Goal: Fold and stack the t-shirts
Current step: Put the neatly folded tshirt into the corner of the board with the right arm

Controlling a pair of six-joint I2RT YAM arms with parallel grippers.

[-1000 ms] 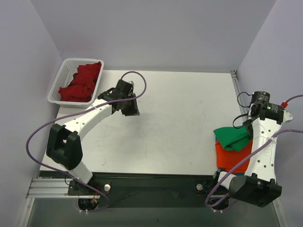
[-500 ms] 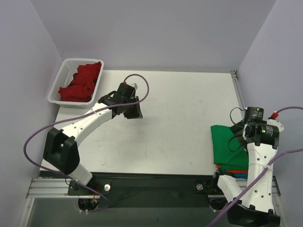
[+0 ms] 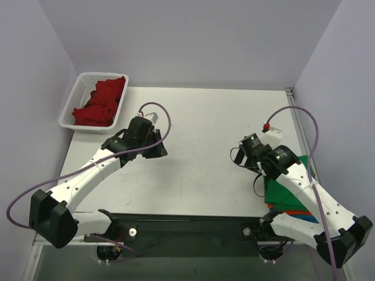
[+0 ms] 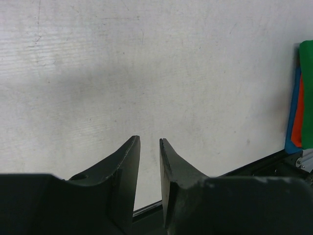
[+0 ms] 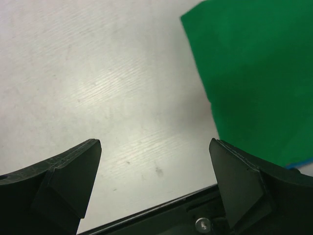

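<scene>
A folded bright green t-shirt [image 5: 254, 73] tops the stack at the table's right front [image 3: 276, 192]; orange [image 3: 295, 209] and blue [image 3: 309, 216] cloth show under it. My right gripper [image 5: 155, 144] is open wide and empty over bare table just left of the stack [image 3: 242, 156]. A dark red t-shirt [image 3: 102, 98] lies crumpled in the white basket [image 3: 75, 96] at the far left. Over the table's left middle, my left gripper [image 4: 149, 142] has its jaws a narrow gap apart with nothing between them [image 3: 159, 152]. The stack's edge [image 4: 305, 73] shows at the right of the left wrist view.
The table's front edge and the black rail [image 3: 187, 219] run along the bottom. My right arm [image 3: 304, 187] lies over most of the stack. Grey walls close in the table at the back and on both sides.
My right gripper let go of the green t-shirt onto the stack, opened wide and swung left off it. The left arm drew back toward the front left.
</scene>
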